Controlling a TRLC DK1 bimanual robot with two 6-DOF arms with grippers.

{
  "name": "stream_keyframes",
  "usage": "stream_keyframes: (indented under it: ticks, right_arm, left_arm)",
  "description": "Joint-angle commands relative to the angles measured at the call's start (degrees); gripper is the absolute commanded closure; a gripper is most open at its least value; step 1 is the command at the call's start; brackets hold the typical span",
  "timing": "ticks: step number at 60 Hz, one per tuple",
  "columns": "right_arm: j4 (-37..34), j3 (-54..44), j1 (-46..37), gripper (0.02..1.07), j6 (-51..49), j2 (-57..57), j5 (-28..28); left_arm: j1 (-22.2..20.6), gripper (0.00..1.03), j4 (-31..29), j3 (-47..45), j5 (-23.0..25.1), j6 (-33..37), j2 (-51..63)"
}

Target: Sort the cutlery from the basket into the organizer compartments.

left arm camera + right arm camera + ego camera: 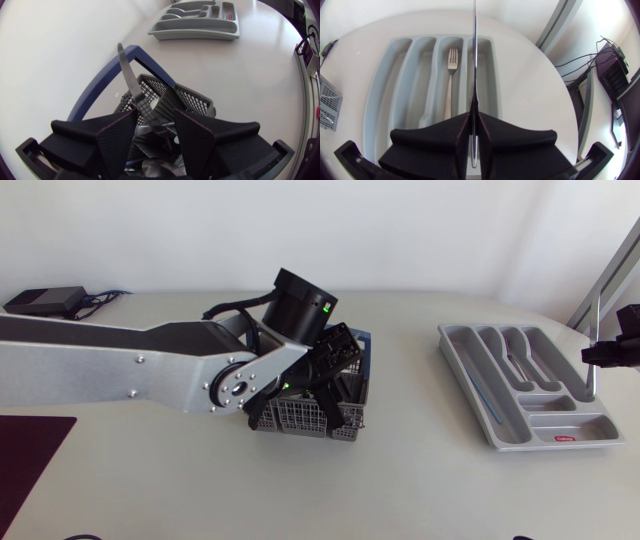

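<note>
A dark grey mesh basket (290,418) with a blue handle (100,85) stands mid-table. My left gripper (325,385) is just above it. In the left wrist view its fingers (117,140) stand apart around a silver knife (131,82) that sticks up out of the basket (195,100); the gripper (156,125) is open. The grey organizer (560,425) lies at the right. My right gripper (605,355) hangs over its far edge, shut (475,125) on a thin silver cutlery piece (474,60) seen edge-on. A fork (451,85) lies in one long compartment.
A black box with cables (45,300) sits at the back left corner. A dark maroon mat (30,450) lies at the front left. My left arm's long silver link (110,360) spans the table's left half. Bare tabletop lies between basket and organizer (200,22).
</note>
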Motion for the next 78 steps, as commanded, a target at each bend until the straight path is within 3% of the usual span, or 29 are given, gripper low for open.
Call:
stream_keyframes:
  ticks: [1, 27, 42, 56, 66, 73, 78]
  right_arm:
    - [1.16, 3.63, 1.25, 1.01, 1.42, 4.07, 1.64]
    - [0.37, 12.86, 5.47, 1.01, 4.32, 15.67, 8.76]
    - [-0.33, 13.83, 6.61, 1.0, 4.84, 17.87, 10.43]
    - [-0.33, 13.21, 6.7, 0.77, 4.93, 18.22, 10.6]
    - [0.02, 11.9, 6.44, 0.47, 4.76, 17.6, 10.69]
    - [0.46, 10.49, 6.17, 0.2, 4.49, 16.81, 10.69]
    - [1.16, 9.08, 6.09, 0.09, 4.23, 15.58, 10.69]
  left_arm:
    - [-0.15, 0.57, 0.5, -0.47, 0.33, 0.72, 1.7]
    - [-0.41, 0.62, 0.94, 0.14, 0.33, 0.54, 3.02]
    - [-0.41, 0.72, 0.85, 0.14, 0.33, 0.45, 3.72]
    - [0.2, 0.8, 0.76, -0.38, 1.03, 0.37, 3.63]
    - [0.38, 0.95, 0.94, -0.74, 1.03, 0.1, 3.63]
    - [0.55, 0.98, 1.12, -1.0, 1.91, -0.16, 3.54]
    - [0.64, 1.0, 1.82, -1.44, 2.7, -0.42, 3.54]
